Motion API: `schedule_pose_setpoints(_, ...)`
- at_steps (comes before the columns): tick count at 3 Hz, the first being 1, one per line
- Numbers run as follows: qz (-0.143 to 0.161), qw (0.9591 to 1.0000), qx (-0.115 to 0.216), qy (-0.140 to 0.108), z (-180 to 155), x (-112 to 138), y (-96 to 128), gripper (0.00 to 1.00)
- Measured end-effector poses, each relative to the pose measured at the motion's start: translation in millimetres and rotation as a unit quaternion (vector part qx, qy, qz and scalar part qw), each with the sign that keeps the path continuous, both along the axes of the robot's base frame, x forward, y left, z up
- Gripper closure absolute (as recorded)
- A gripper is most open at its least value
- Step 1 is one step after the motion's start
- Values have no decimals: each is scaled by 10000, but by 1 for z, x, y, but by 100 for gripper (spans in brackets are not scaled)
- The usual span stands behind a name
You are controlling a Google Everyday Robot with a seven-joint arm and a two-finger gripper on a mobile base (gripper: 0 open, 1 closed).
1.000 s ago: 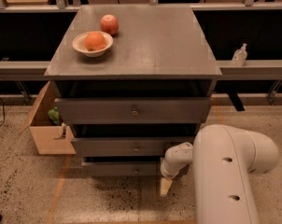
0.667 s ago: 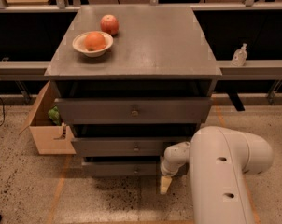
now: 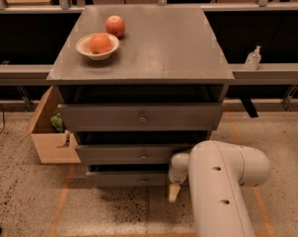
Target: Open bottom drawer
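Note:
A grey cabinet (image 3: pixel 144 48) has three drawers. The bottom drawer (image 3: pixel 124 178) is the narrowest and lowest, with a small round knob (image 3: pixel 143 180) at its centre. Above it are the middle drawer (image 3: pixel 124 154) and the widest top drawer (image 3: pixel 139 116). My gripper (image 3: pixel 173 191) hangs from the white arm (image 3: pixel 223 186) just right of the bottom drawer's front, low near the floor, a little right of the knob. The arm hides the drawer's right end.
A bowl with an orange (image 3: pixel 97 45) and an apple (image 3: pixel 115 25) sit on the cabinet top. An open cardboard box (image 3: pixel 50 135) stands on the floor at the cabinet's left. A small bottle (image 3: pixel 252 58) stands on a ledge at the right.
The arm's big white link has shifted slightly left. The gripper stays beside the bottom drawer's right end. The drawers have not moved.

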State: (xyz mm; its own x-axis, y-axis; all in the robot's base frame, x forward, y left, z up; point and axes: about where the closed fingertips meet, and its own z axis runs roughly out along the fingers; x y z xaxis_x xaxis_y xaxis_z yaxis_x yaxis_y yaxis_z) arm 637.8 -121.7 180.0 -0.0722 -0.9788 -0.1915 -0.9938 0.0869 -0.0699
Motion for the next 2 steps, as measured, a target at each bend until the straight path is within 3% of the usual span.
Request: schedule_pose_setpoints(2, 24, 10000, -36, 52, -8, 5, -3, 42)
